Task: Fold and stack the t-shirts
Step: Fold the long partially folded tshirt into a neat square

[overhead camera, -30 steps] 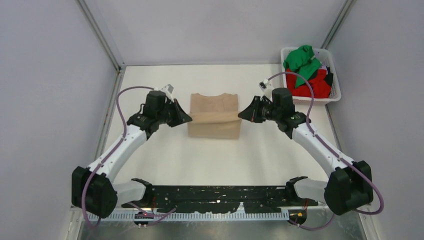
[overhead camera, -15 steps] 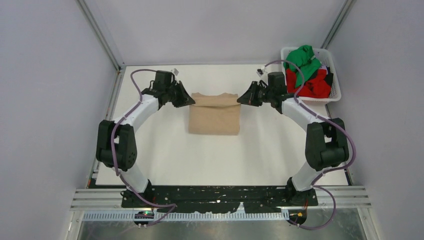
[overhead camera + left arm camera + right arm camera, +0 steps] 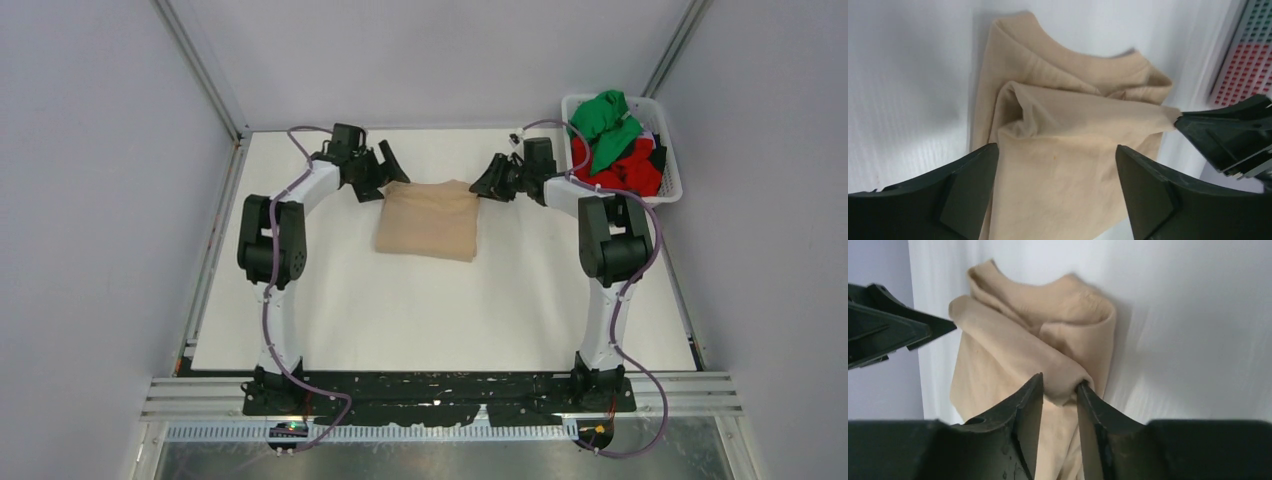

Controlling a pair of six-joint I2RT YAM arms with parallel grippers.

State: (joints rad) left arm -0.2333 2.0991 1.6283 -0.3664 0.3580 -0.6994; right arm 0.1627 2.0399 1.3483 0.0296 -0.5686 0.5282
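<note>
At the desk's [image 3: 400, 310] far edge, left fingers [image 3: 958, 195] gape empty while right fingers [image 3: 1018, 430] release the shirt [image 3: 428, 220], seemingly to lay its fold down.

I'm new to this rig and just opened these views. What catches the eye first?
The beige t-shirt lies folded at the far middle of the table; the right gripper is releasing one corner, and the left gripper gapes open at the other side. In the far right corner, a white basket holds a green t-shirt heaped on a red t-shirt.
</note>
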